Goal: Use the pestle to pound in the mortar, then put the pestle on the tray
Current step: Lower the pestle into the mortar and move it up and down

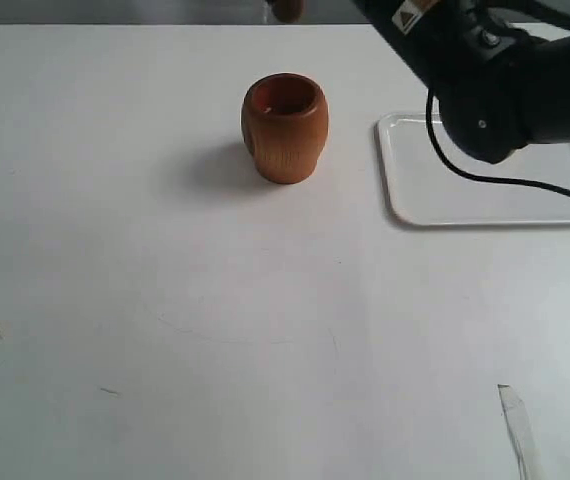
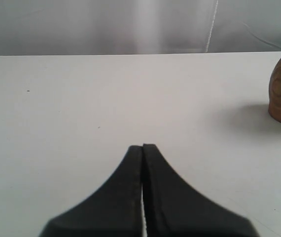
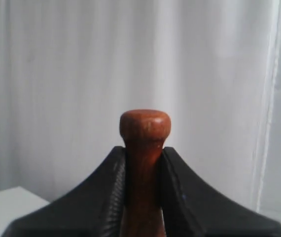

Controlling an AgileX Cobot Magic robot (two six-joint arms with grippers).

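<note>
The right gripper (image 3: 144,150) clamps the pestle (image 3: 144,126) just below its knob; the left gripper (image 2: 143,146) is pressed together, empty. The mortar (image 1: 284,127) stands upright on the tabletop (image 1: 215,330), the white tray (image 1: 485,205) at its 3 o'clock.

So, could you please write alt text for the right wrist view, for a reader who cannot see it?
The right gripper is shut on the pestle, and the reddish-brown knobbed end of the pestle sticks out past the black fingers. Behind them are a pale white curtain and, at the lower left, a corner of a white surface.
</note>
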